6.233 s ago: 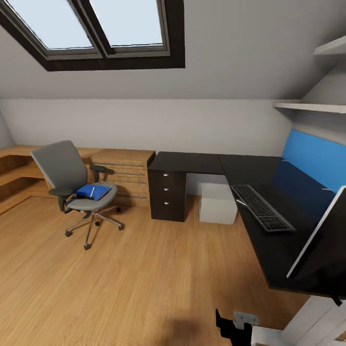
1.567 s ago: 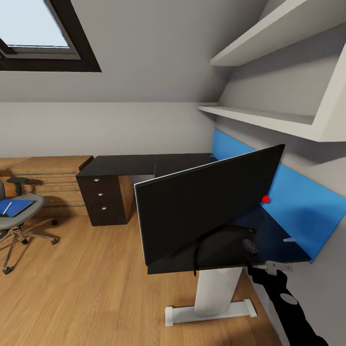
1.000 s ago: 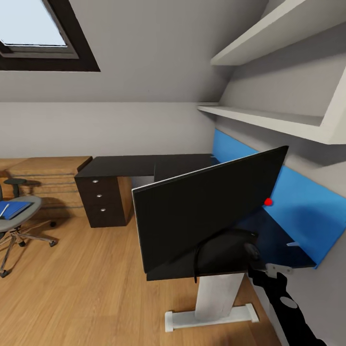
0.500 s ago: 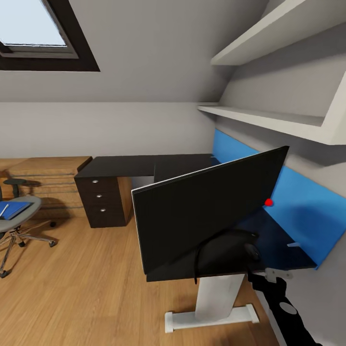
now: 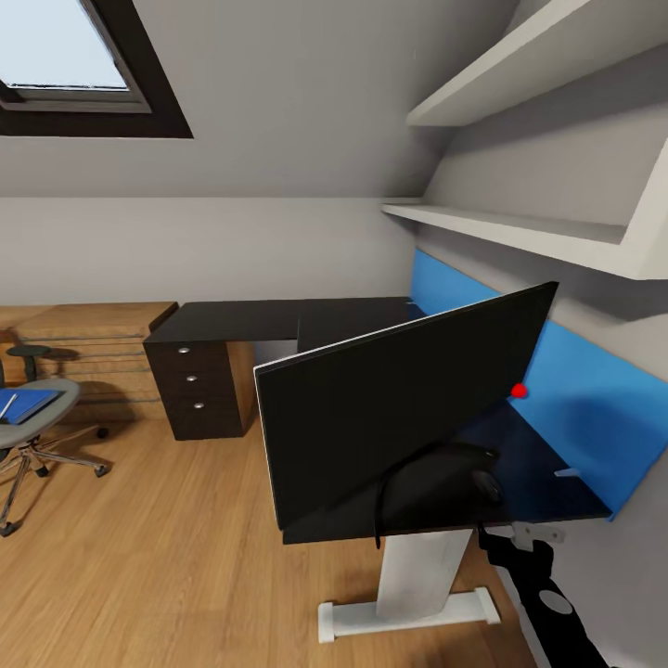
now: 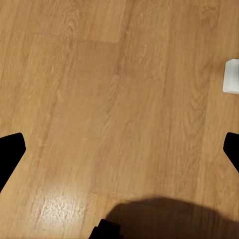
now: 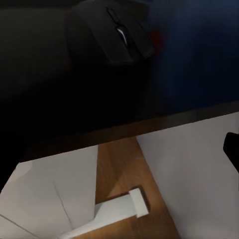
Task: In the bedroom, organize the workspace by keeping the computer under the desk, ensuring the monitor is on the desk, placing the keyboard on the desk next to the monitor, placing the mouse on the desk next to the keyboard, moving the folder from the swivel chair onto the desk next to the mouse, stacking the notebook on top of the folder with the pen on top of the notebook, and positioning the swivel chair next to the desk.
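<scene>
The bedroom has grey walls, a sloped ceiling with a dark-framed skylight (image 5: 88, 70) and a light wooden floor (image 5: 158, 557). The black L-shaped desk (image 5: 269, 320) runs along the right wall with its blue back panel (image 5: 594, 399), its white leg (image 5: 417, 566) and black drawers (image 5: 195, 390). The wide black monitor (image 5: 408, 399) stands on the near end of the surface, tilted, its curved base (image 5: 436, 478) close to the front edge. On the near part of the surface, beside the monitor base, lies the small black mouse (image 7: 122, 37). At the left edge of the head view stands the swivel chair (image 5: 32, 427), well apart from the desk, and the blue folder (image 5: 23, 405) lies on its seat. The right arm (image 5: 543, 594) hangs just below the near desk corner. The left jaws (image 6: 119, 149) are spread wide over bare floor, holding nothing. Of the right jaws (image 7: 231, 149) one dark tip shows, so I cannot tell their state.
</scene>
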